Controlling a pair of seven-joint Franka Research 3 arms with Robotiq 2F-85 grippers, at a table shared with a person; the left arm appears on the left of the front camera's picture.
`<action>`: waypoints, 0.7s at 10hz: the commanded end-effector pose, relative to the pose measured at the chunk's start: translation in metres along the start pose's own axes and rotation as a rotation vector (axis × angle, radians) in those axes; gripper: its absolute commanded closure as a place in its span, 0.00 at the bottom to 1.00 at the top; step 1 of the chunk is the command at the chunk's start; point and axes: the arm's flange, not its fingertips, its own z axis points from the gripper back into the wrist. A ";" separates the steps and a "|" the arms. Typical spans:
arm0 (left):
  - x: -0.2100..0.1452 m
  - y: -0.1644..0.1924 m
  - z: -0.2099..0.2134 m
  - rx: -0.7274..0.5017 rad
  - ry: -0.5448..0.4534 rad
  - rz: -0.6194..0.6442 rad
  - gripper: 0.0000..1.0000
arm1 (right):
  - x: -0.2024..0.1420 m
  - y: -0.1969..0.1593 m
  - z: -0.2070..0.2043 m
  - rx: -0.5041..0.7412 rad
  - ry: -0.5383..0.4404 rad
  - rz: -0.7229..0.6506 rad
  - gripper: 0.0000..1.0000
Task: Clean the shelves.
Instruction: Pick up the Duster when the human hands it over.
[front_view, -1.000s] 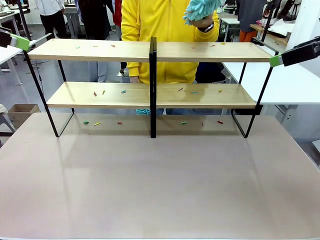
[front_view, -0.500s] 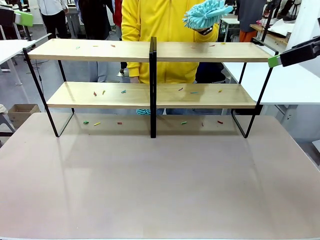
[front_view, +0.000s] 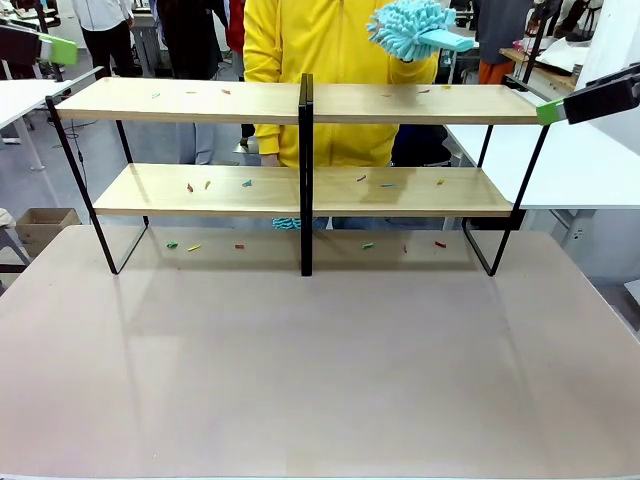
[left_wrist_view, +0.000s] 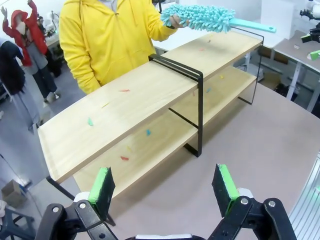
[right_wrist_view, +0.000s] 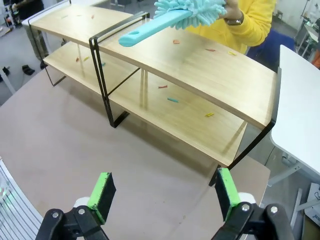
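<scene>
The shelves (front_view: 200, 100) stand across the counter (front_view: 320, 380) toward 12 o'clock. Small coloured scraps (front_view: 247, 183) lie scattered on both boards and on the counter beneath. A person in yellow (front_view: 300, 40) behind them holds a turquoise duster (front_view: 408, 26) above the top board at about 1 o'clock, clear of the wood. The left end effector (left_wrist_view: 162, 184) hangs at 10 o'clock, fingers spread apart; the right end effector (right_wrist_view: 162, 192) hangs at 2 o'clock, likewise spread
</scene>
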 end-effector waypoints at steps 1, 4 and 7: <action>-0.012 -0.006 -0.002 -0.003 0.001 0.019 0.00 | 0.000 0.015 0.006 -0.040 -0.022 -0.131 0.00; -0.012 -0.004 -0.005 -0.011 0.004 0.012 0.00 | 0.003 0.021 0.014 -0.105 0.034 -0.296 0.00; -0.012 -0.001 -0.007 -0.006 0.009 0.022 0.00 | 0.002 0.018 0.012 -0.092 0.001 -0.301 0.00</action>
